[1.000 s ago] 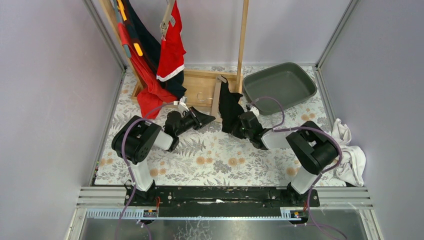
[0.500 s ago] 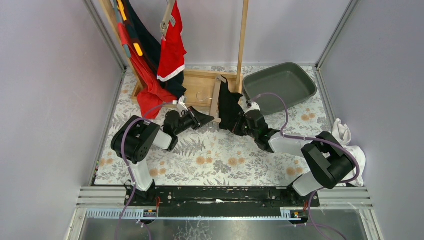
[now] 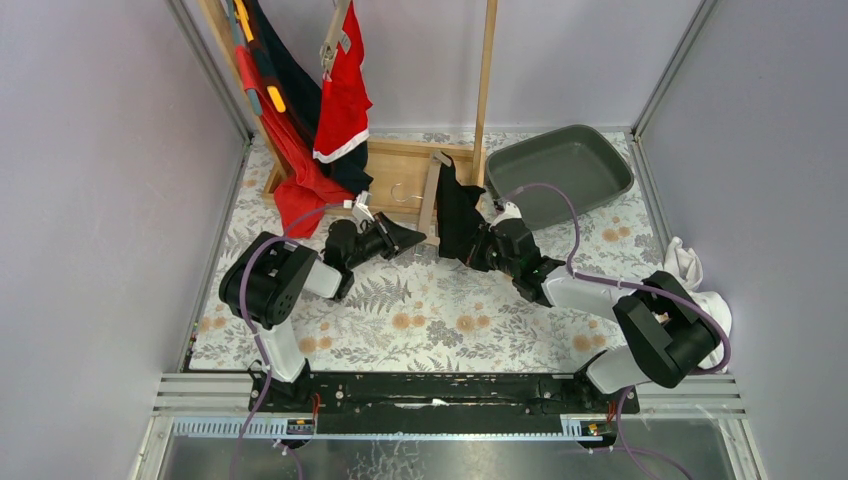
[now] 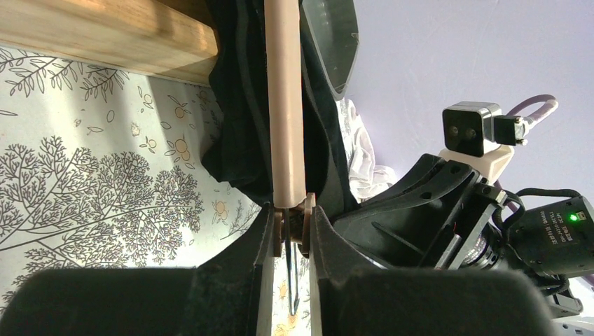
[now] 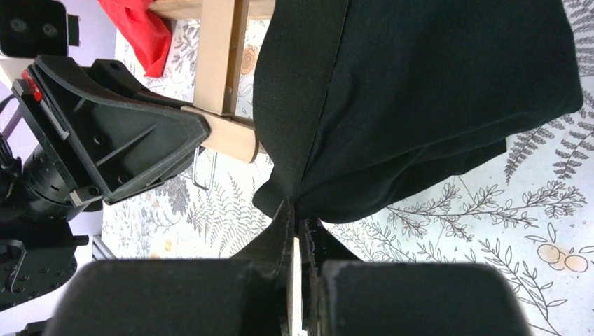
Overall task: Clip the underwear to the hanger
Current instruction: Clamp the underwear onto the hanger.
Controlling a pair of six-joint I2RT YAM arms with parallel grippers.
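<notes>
The wooden hanger point(image 3: 431, 197) lies at the front of the wooden base, one clip end toward me. The black underwear point(image 3: 457, 212) hangs against its right side. My left gripper point(image 3: 414, 238) is shut on the hanger's end clip point(image 4: 294, 222), squeezing its two wooden leaves; the hanger's bar point(image 4: 285, 105) runs straight away from the fingers with the underwear point(image 4: 237, 112) on both sides of it. My right gripper point(image 3: 479, 246) is shut on the underwear's lower edge point(image 5: 296, 204), just right of the hanger point(image 5: 223, 56). The underwear's body point(image 5: 434, 91) spreads above the fingers.
A grey tub point(image 3: 560, 170) stands at the back right. Red and dark garments point(image 3: 315, 120) hang at the back left over the wooden base point(image 3: 392, 172). An upright wooden post point(image 3: 487, 80) rises behind the hanger. White cloths point(image 3: 700, 305) lie at the right edge.
My right gripper has risen and turned a little, lifting the underwear's edge. My left gripper has stayed on the clip, nearly still.
</notes>
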